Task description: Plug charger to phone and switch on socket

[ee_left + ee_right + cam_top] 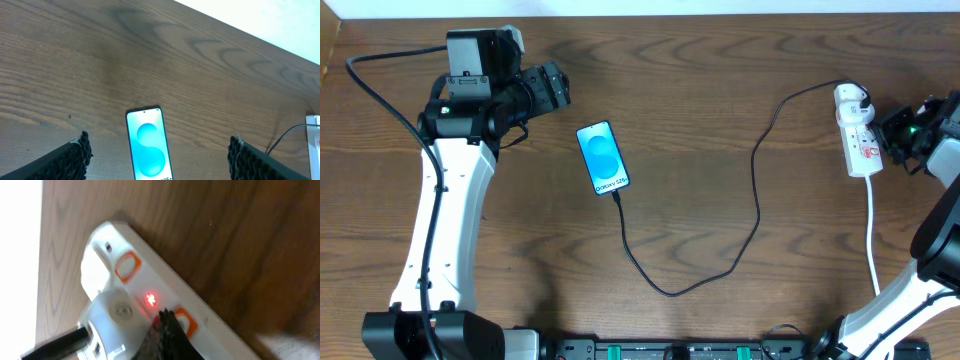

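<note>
The phone [603,157] lies face up mid-table, its blue screen lit; it also shows in the left wrist view [147,147]. The charger cable [757,200] runs from the phone's near end in a loop to a white plug [114,314] seated in the socket [861,150]. My left gripper [556,88] is open and empty, up and left of the phone, which lies between its fingers [159,145] in its wrist view. My right gripper [893,133] is shut, its tip [166,322] touching the socket [130,265] by a red switch. A red light [150,299] glows there.
The socket's white lead [872,235] runs toward the near edge on the right. The table's far edge [260,37] lies beyond the phone. The socket's end [314,145] and the cable [285,134] show at the right in the left wrist view.
</note>
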Controlling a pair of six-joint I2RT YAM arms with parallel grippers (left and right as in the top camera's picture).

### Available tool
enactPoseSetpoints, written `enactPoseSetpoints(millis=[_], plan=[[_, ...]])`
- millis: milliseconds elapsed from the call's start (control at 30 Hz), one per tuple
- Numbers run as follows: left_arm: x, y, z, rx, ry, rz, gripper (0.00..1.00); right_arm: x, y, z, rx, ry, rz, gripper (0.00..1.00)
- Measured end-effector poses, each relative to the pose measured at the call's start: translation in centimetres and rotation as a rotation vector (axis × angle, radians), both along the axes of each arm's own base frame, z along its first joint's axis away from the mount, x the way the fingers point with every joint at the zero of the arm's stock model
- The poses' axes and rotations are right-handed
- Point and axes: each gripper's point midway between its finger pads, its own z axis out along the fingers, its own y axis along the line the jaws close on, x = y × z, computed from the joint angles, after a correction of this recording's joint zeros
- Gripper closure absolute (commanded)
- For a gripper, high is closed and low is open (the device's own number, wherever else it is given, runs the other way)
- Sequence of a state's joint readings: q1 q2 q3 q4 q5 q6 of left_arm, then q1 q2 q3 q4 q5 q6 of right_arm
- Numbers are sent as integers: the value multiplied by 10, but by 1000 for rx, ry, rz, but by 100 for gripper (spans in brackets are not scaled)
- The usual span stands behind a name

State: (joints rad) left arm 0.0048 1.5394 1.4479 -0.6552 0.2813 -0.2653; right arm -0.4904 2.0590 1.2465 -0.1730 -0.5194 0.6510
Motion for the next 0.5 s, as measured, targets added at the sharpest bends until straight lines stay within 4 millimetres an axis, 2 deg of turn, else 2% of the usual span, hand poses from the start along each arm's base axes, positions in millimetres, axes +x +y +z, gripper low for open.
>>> enactPoseSetpoints(millis=[500], plan=[[0,0,0,0,0,0,12,-2,0,0,-2,10,-3,99]])
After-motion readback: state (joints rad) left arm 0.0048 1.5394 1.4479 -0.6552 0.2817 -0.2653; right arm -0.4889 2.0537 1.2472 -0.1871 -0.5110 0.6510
